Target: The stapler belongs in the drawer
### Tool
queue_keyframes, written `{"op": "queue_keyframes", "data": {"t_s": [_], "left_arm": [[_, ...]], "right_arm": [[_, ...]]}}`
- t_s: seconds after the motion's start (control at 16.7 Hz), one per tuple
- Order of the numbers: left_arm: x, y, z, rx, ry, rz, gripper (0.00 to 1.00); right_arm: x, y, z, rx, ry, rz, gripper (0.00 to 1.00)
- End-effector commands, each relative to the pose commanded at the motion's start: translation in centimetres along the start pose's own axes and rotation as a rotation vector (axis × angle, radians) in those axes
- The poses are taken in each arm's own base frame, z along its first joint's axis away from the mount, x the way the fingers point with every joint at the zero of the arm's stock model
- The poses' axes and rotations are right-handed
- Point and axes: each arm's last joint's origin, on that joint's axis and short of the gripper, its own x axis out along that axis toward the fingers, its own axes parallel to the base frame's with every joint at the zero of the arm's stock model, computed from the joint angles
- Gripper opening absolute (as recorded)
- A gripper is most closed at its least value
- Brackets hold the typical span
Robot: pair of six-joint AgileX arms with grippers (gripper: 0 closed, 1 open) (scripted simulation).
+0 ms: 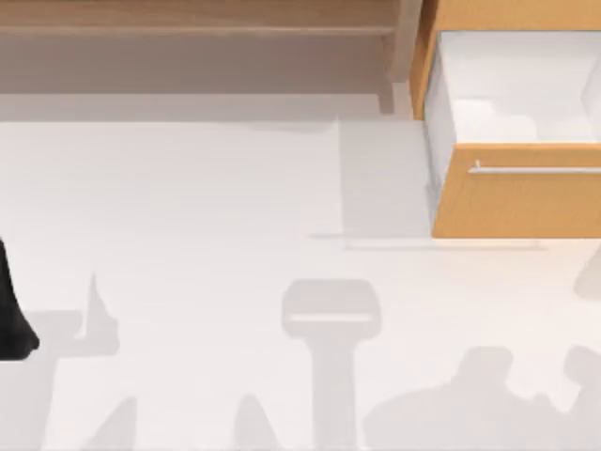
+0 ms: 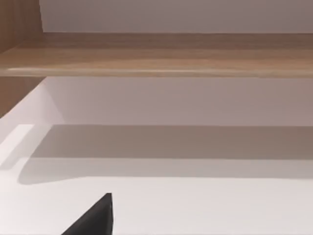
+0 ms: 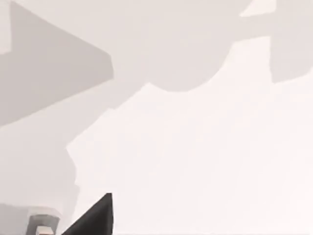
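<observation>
The drawer (image 1: pixel 522 203) stands pulled open at the table's back right. It has an orange-tan front, a thin silver bar handle (image 1: pixel 537 170) and white inner walls (image 1: pixel 438 113). The end of something small and grey just shows at the right wrist view's bottom left edge. A black part of my left arm (image 1: pixel 11 315) shows at the table's left edge, far from the drawer. In the left wrist view, a dark corner of my left gripper (image 2: pixel 94 219) hangs over the white table, facing the shelf. A like dark corner of my right gripper (image 3: pixel 94 219) sits above bare white table in the right wrist view.
A brown open shelf unit (image 1: pixel 188 38) runs along the back left, its board (image 2: pixel 156 56) low over the table. Grey shadows of the arms fall on the white table (image 1: pixel 207 207). A small grey thing (image 3: pixel 44 223) sits at the right wrist view's edge; I cannot tell what it is.
</observation>
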Motion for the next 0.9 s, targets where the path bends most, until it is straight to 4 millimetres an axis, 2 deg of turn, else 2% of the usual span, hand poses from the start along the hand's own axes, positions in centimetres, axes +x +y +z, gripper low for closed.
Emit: {"op": "queue_keyframes", "data": {"t_s": [0.18, 0.36, 0.54, 0.9], "left_arm": [[0.0, 0.0, 0.0, 0.000, 0.000, 0.000, 1.00], [0.0, 0.0, 0.0, 0.000, 0.000, 0.000, 1.00], [0.0, 0.0, 0.0, 0.000, 0.000, 0.000, 1.00], [0.0, 0.0, 0.0, 0.000, 0.000, 0.000, 1.00]], "right_arm": [[-0.6, 0.3, -2.6, 0.146, 0.123, 0.191, 1.00], [-0.8, 0.7, -4.3, 0.259, 0.203, 0.330, 1.00], [-0.9, 0.9, -4.9, 0.304, 0.232, 0.385, 1.00], [-0.5, 1.1, -5.0, 0.302, 0.234, 0.387, 1.00]]}}
